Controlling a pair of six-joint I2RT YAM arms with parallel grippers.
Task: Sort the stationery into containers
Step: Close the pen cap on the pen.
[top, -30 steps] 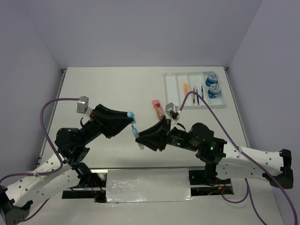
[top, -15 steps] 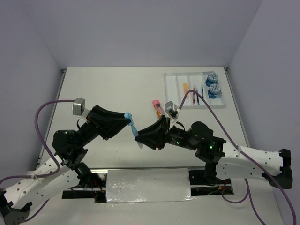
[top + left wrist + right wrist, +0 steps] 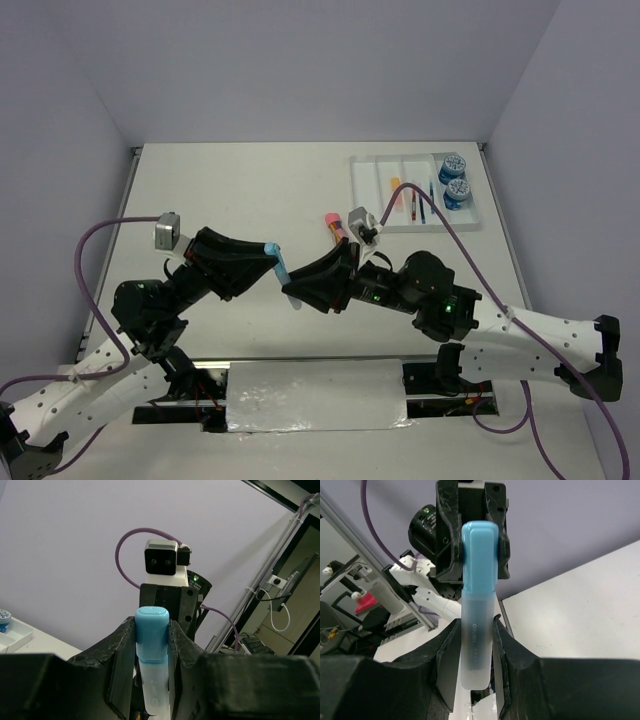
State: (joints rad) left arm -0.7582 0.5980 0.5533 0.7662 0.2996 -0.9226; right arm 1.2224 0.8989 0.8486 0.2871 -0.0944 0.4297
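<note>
Since your left gripper (image 3: 151, 640) pinches the cap of the light-blue marker (image 3: 479, 600) and your right gripper (image 3: 476, 650) pinches its body, squeeze firmly between the fingers: it looks light, hard and slippery.

text log | light-blue marker (image 3: 479, 600) held in my right gripper (image 3: 476, 627): a short line of small pale print runs along the frosted barrel, too blurred for me to read | blue rolls (image 3: 452, 165): patterned tops, too small to show any letters | no other writing, number or sign legible in my views
</note>
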